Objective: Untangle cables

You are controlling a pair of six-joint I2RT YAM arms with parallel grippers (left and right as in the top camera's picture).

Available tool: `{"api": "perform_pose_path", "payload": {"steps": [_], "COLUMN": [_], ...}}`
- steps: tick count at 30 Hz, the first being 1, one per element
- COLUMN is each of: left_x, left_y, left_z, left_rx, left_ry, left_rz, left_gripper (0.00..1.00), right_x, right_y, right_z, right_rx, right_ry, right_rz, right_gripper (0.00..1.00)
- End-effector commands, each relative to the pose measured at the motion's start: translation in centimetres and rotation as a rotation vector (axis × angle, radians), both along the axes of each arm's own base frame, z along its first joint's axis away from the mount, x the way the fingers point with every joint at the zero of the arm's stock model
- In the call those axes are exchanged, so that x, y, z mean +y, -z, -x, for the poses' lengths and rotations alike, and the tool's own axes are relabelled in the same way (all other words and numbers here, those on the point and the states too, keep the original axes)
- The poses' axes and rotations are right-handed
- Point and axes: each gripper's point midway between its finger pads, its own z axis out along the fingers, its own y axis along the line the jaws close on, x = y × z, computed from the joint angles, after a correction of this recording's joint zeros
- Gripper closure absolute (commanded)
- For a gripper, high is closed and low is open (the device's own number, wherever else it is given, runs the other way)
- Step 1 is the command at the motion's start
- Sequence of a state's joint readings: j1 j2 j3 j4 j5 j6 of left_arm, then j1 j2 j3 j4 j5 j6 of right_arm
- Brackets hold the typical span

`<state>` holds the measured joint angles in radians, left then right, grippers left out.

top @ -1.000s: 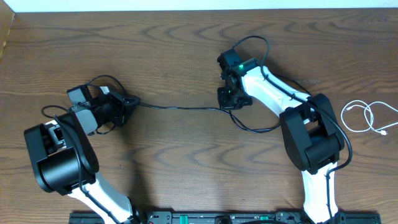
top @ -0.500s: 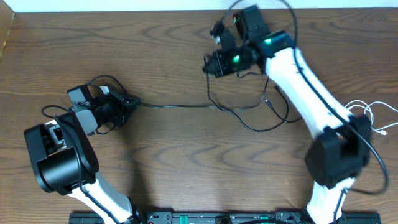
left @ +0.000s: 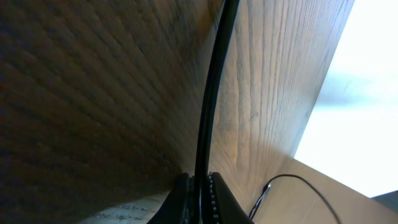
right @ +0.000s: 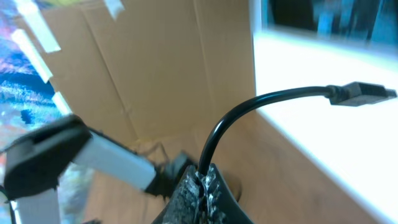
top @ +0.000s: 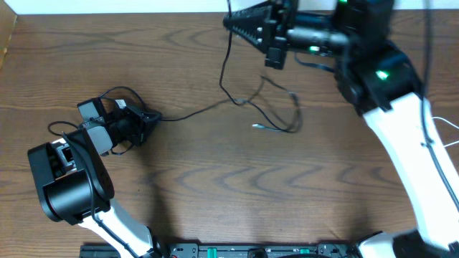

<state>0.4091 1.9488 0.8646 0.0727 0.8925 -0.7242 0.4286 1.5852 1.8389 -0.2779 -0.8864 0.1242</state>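
Observation:
My left gripper (top: 148, 117) rests low on the table at the left, shut on a black cable (top: 188, 112). That cable runs right along the wood, then climbs to my right gripper (top: 229, 22), which is raised high near the far edge and shut on it. A second black cable (top: 290, 115) hangs and loops below it, its plug end (top: 259, 127) lying on the table. In the left wrist view the black cable (left: 211, 93) rises straight out of the shut gripper (left: 200, 186). In the right wrist view the black cable (right: 249, 106) arcs out of the gripper (right: 203, 178) to a USB plug (right: 364, 91).
A white cable (top: 451, 126) lies at the right edge, mostly hidden behind the right arm (top: 401, 122). The left arm's base (top: 68, 183) stands at the lower left. A cardboard wall (right: 161, 68) shows in the right wrist view.
My right arm has lifted up and toward the far edge, pulling the black cables off the table with it. The left gripper has stayed put, still holding its end.

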Motion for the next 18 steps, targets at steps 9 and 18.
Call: {"api": "perform_pose_path", "payload": {"steps": [9, 18], "left_x": [1.9, 4.5], "left_y": [2.1, 3.5], "left_z": [0.3, 1.8], "left_rx": [0.068, 0.167], "left_ry": [-0.057, -0.142], "left_rz": [-0.129, -0.184], "left_gripper": [0.92, 0.92], "right_x": [-7.3, -18.4], "right_y": [-7.0, -6.8], "right_z": [-2.1, -6.7], "right_rx": [-0.182, -0.139], "right_ry": [0.4, 0.75], "right_rz": [-0.091, -0.077], "right_gripper": [0.99, 0.99]}}
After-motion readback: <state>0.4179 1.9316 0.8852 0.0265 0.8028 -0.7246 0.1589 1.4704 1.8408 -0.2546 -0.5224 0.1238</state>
